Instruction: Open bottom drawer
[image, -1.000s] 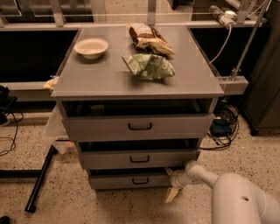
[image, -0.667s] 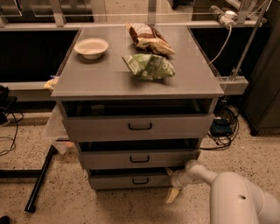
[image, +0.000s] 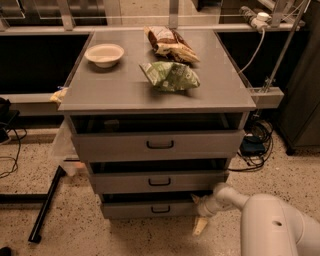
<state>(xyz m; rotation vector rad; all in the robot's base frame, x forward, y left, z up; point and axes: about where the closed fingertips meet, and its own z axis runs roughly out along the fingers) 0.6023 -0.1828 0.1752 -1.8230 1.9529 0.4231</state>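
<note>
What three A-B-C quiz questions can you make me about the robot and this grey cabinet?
1. Where is the gripper?
A. high up in the air
B. by the right end of the bottom drawer
C. far off to the left

2. How many bags lie on the cabinet top?
A. one
B. two
C. four

3. How does the white bowl stand?
A. upright
B. upside down
C. on its side

Answers:
1 B, it sits low at that drawer's right corner.
2 B, there is a green bag and a brown bag.
3 A, its hollow faces up.
</note>
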